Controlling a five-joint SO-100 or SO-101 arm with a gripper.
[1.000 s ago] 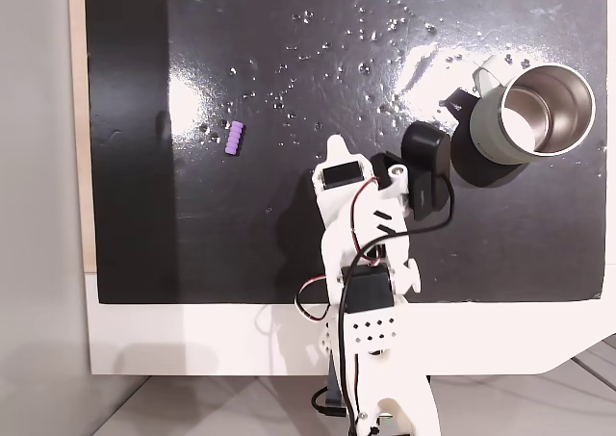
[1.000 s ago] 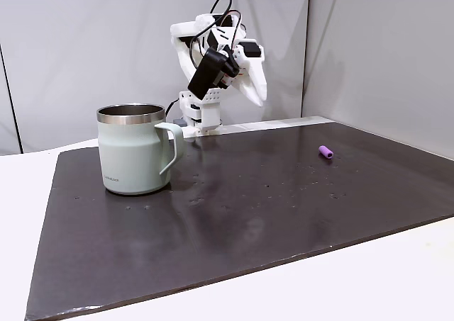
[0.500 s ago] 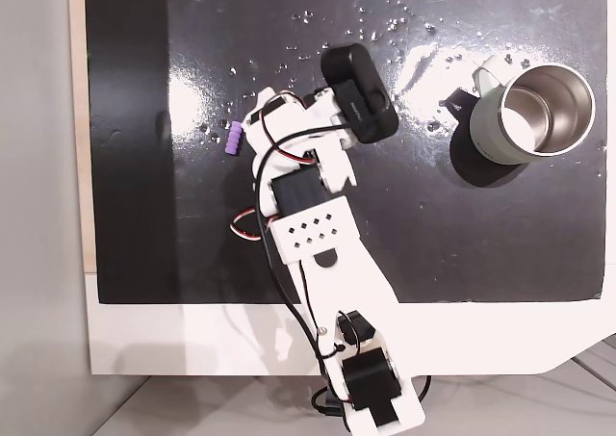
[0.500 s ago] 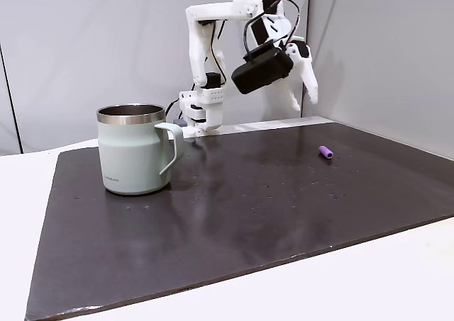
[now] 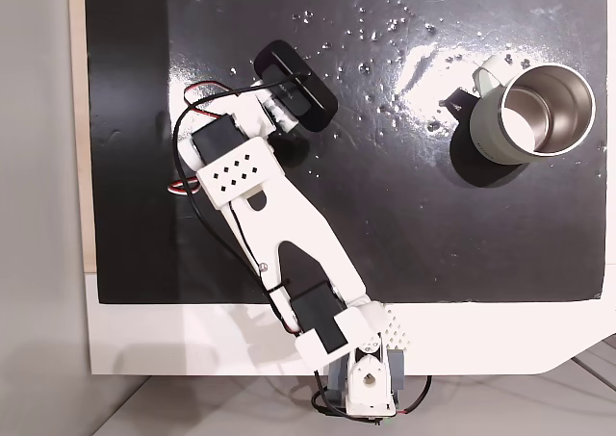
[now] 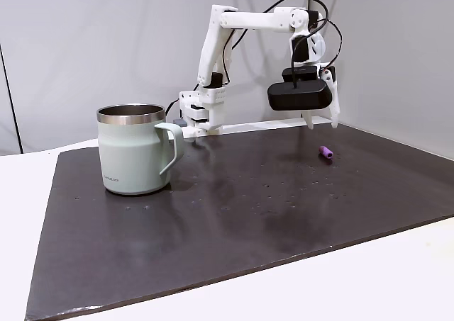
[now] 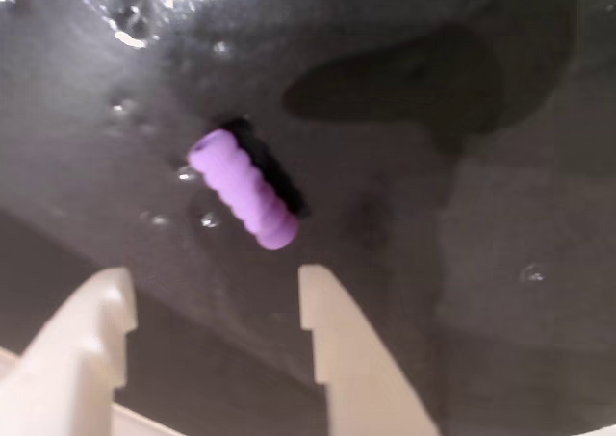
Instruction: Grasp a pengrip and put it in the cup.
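Counter (image 6: 397, 278) is white w/ a big black mat (image 6: 234, 207) over most of it. The arm (image 5: 279, 224) was folded up near its base a sec ago, head toward the cup side; now it has swung across and stretched out to the left in the top-down fixed view, so the reach phase looks about done and the grab comes next.

Cup (image 6: 135, 149) stands upright at the left of the mat in the side fixed view, handle to the right, well apart from everything else; at the far right in the top-down fixed view (image 5: 531, 111). Unmoved since.

Arm pose: upper link rises from the base, forearm runs level to the right in the side view, wrist bent so the head w/ its black camera block (image 6: 298, 96) points down at the mat.

Claw (image 7: 214, 306) is open to a moderate gap, holding nothing, both white fingers (image 7: 327, 349) at the bottom edge of the wrist view. In the side view its tips hang above the mat, not touching.

Pengrip (image 7: 243, 189), the smallest item, lies flat on the mat, slanted, just ahead of the gap between the fingers. In the side view (image 6: 325, 151) it sits below the claw. Not yet gripped; prob needs a small advance and drop first.
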